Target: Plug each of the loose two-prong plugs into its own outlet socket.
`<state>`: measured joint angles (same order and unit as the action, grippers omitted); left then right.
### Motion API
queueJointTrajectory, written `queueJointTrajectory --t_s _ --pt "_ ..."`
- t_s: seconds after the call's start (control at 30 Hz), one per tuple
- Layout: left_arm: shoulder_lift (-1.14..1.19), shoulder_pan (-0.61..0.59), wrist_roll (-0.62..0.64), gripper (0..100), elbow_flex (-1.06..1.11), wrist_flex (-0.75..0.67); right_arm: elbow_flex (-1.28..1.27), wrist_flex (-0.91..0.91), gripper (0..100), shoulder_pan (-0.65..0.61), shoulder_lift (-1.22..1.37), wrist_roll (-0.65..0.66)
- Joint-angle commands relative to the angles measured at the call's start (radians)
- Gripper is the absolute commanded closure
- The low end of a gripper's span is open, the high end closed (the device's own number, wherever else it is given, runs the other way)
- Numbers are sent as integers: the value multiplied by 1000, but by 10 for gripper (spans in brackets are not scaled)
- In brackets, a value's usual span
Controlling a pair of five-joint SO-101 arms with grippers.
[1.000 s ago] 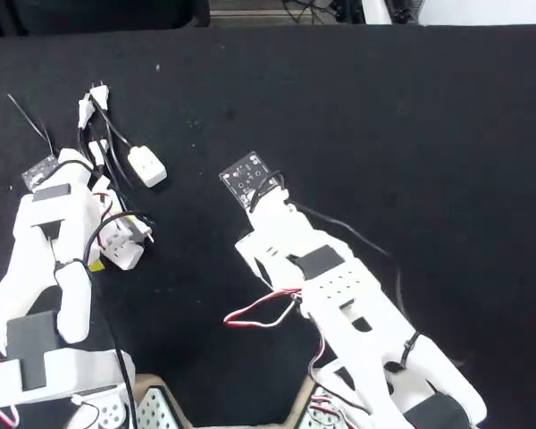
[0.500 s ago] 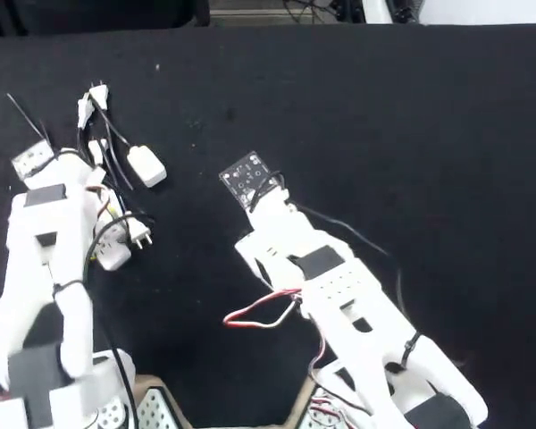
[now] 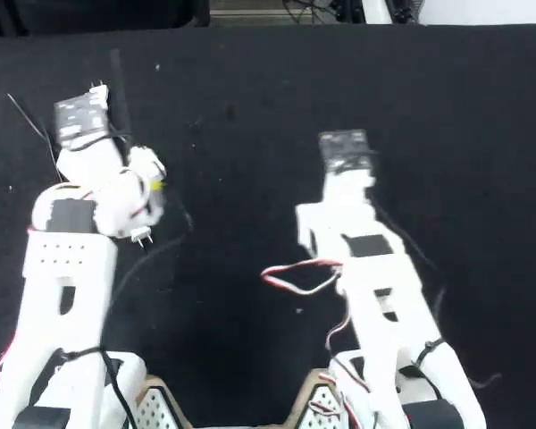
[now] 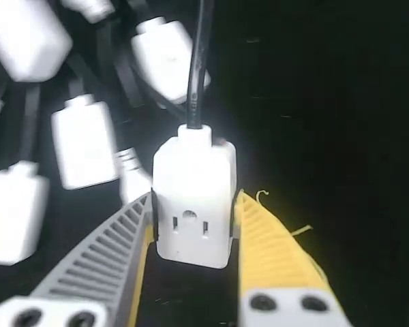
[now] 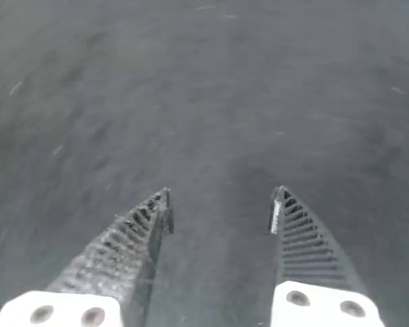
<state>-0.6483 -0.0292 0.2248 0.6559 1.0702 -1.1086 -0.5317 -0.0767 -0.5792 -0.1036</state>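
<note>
In the left wrist view my left gripper [image 4: 193, 199] is shut on a white outlet socket [image 4: 194, 180]. The socket's slotted face points back at the camera, and its black cord [image 4: 199, 61] runs away from it. Beyond it lie several more white plugs and sockets [image 4: 85, 139] among black cords. From above, the left arm [image 3: 89, 192] stands over that cluster at the table's far left. A two-prong plug [image 3: 141, 235] pokes out beside the arm. My right gripper [image 5: 221, 201] hangs open over bare black table, holding nothing.
The black table cloth [image 3: 447, 116] stretches wide to the right and far side. The right arm [image 3: 362, 241] stands mid-table with red and white wires [image 3: 295, 277] looping off its side. Black cords trail from the left cluster toward the near edge.
The left arm has swung away from the near edge and to the right over the plug cluster. The right arm has turned to the right, away from the left arm.
</note>
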Motion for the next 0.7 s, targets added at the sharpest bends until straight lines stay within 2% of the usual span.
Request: queueJointTrajectory --t_s 0.0,0.1,0.23,0.37,0.47,0.67 --pt "5 180 -14 895 111 -160 48 60 770 60 -1 -46" --pt "44 285 -14 820 237 -299 47 68 770 61 1 -43" --pt "75 334 -14 808 331 -436 45 66 770 58 1 -41" --pt "77 311 -14 809 344 -439 45 66 770 58 1 -41" --pt "83 277 -14 809 335 -385 45 68 770 58 1 -41" --pt "83 157 -15 809 323 -368 45 68 770 58 1 -41"
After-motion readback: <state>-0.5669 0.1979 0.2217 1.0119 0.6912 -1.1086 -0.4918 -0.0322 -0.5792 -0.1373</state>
